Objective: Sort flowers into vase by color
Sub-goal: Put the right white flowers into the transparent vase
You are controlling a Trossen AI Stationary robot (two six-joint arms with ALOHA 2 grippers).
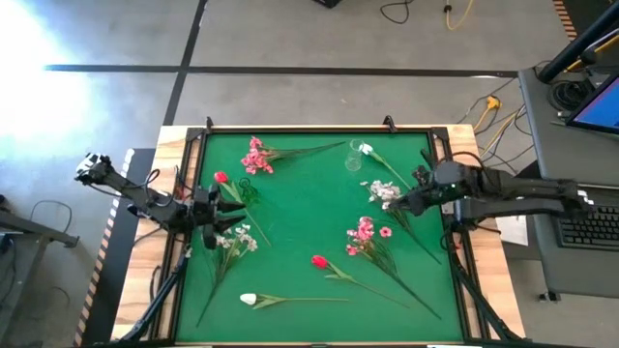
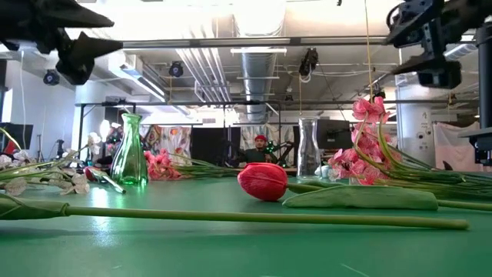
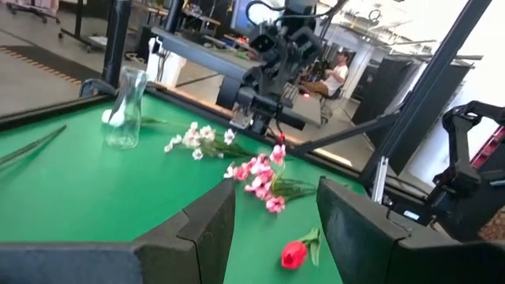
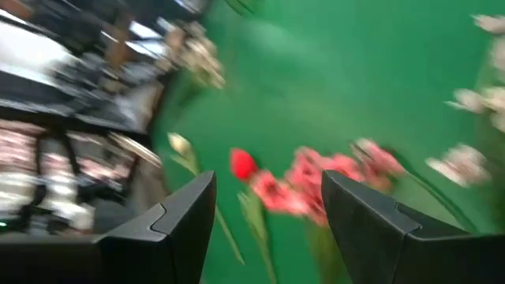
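Flowers lie flat on the green mat (image 1: 309,208). There are pink clusters (image 1: 256,155) (image 1: 365,232), red tulips (image 1: 221,178) (image 1: 319,261), white sprays (image 1: 235,239) (image 1: 384,191) and white buds (image 1: 249,300) (image 1: 366,148). A green glass vase (image 2: 129,150) and a clear vase (image 2: 309,148) stand upright on the mat. My left gripper (image 1: 215,208) hovers open at the mat's left side, between the red tulip and the white spray. My right gripper (image 1: 411,201) hovers open at the right side beside the other white spray. In both wrist views nothing lies between the fingers (image 3: 209,229) (image 4: 185,213).
A raised black frame (image 1: 184,145) borders the mat. Bare green mat shows in the middle (image 1: 305,213). A desk with a keyboard (image 1: 590,227) stands to the right of the table. A person (image 2: 260,146) sits in the room beyond the far edge.
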